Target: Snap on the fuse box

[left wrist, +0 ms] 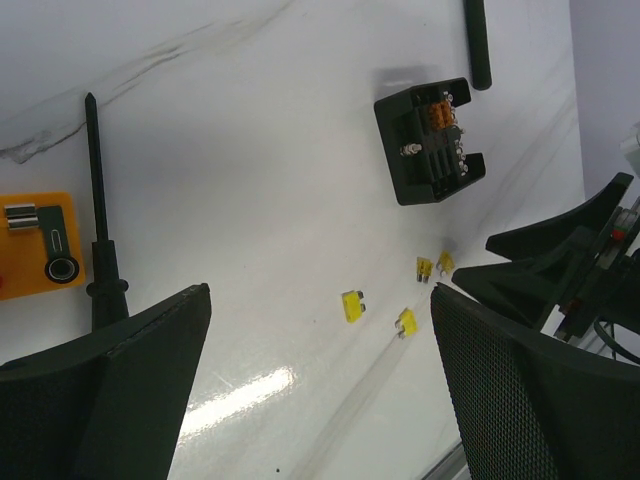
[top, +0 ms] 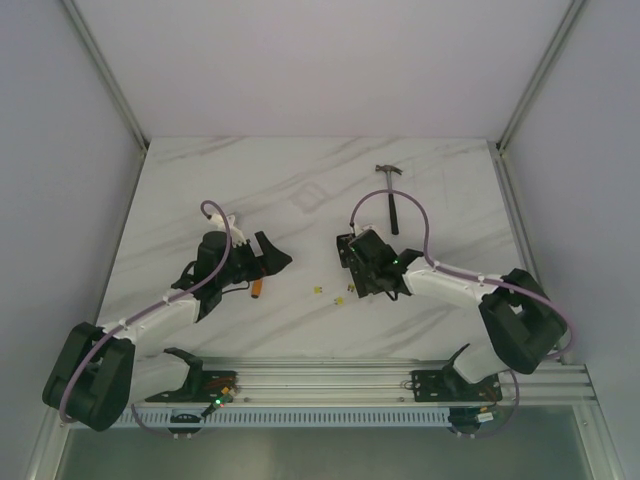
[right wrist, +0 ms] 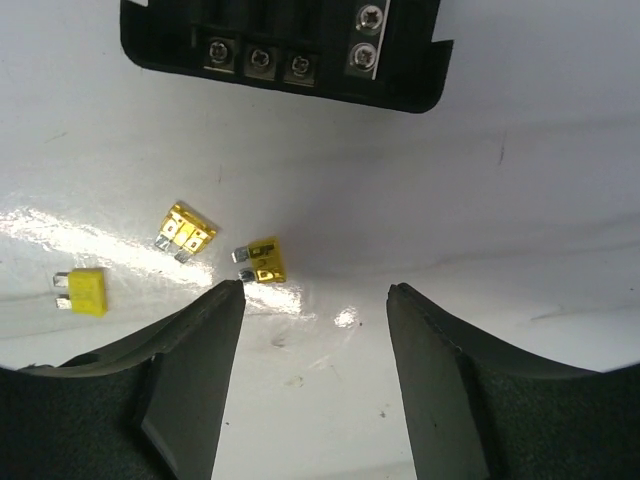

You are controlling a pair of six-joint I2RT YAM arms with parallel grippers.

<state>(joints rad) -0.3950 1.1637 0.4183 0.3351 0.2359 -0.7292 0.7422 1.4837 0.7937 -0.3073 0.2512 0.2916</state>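
Observation:
The fuse box (left wrist: 430, 140) is a small black square box lying open-topped on the white table, with orange fuses and screw terminals showing. In the right wrist view the fuse box (right wrist: 290, 50) lies just beyond my fingers. My right gripper (right wrist: 315, 290) is open above the bare table, nothing between its fingers. A yellow fuse (right wrist: 262, 262) lies just beside its left fingertip. My left gripper (left wrist: 320, 292) is wide open and holds nothing, well to the left of the box. A faint clear lid (top: 308, 197) lies farther back on the table.
Loose yellow fuses (left wrist: 351, 305) lie scattered between the grippers. A hammer (top: 392, 195) lies behind the right arm. A black probe (left wrist: 95, 200) and an orange block (left wrist: 35, 245) sit at the left. White walls enclose the table.

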